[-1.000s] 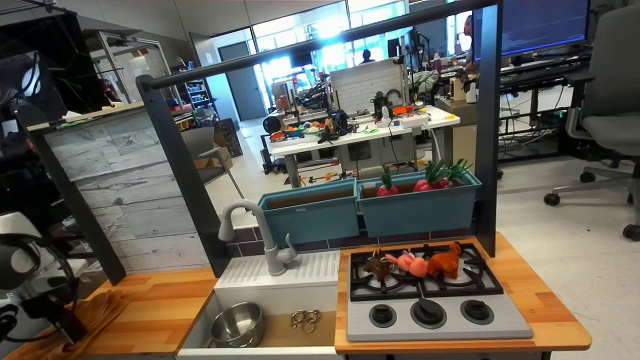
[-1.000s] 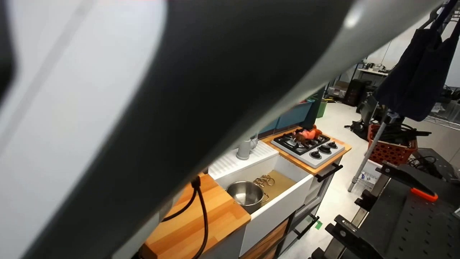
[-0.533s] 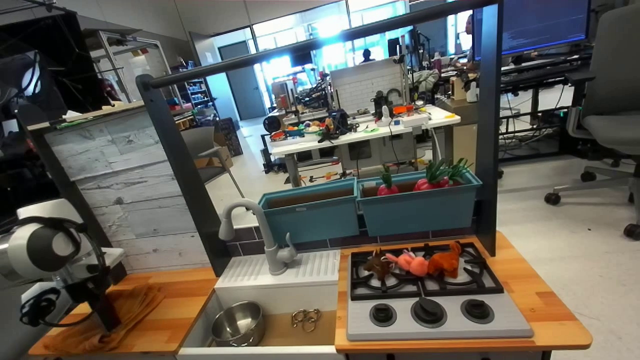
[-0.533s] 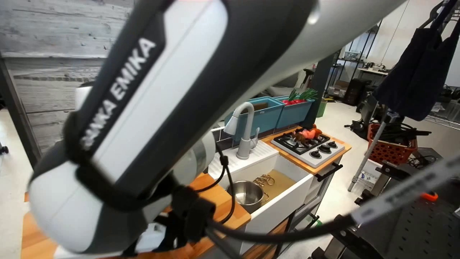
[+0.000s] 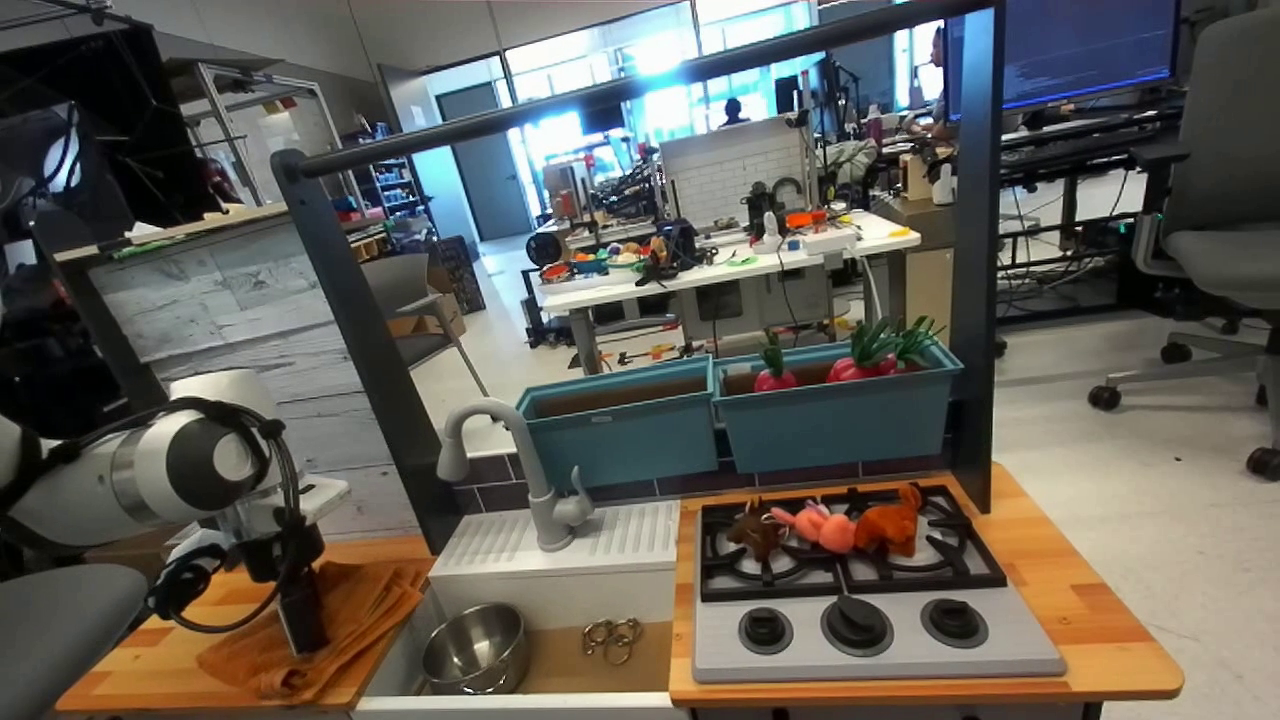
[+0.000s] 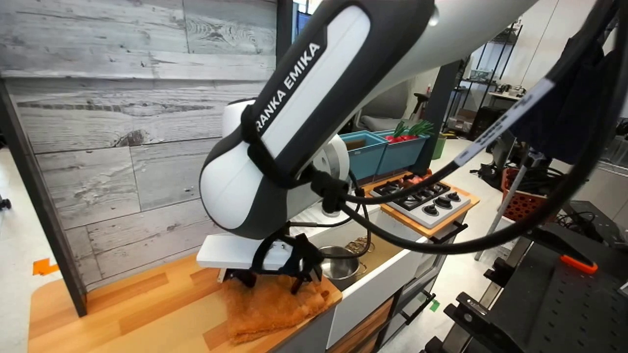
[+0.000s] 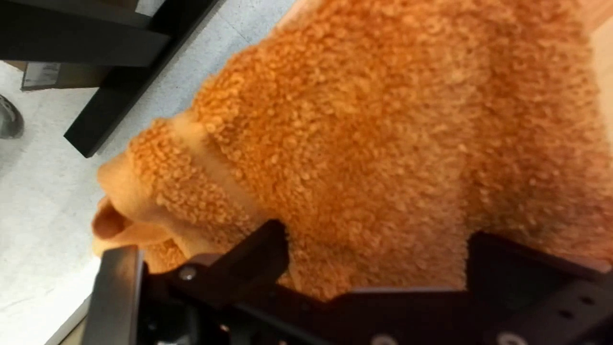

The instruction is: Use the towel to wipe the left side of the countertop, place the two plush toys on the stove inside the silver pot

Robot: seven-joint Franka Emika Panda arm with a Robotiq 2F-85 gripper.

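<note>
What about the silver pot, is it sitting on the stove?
No, an exterior view shows the silver pot down inside the white sink, apart from the stove.

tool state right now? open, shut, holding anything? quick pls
Tool: open, jaws wide apart on or just over the fuzzy orange towel; no pinch on it visible.

Fuzzy orange towel (image 7: 392,134) sprawls across the wrist view, edge curled at left, gripper (image 7: 377,232) spread wide along the bottom, wooden countertop (image 7: 604,48) peeking in right!
</note>
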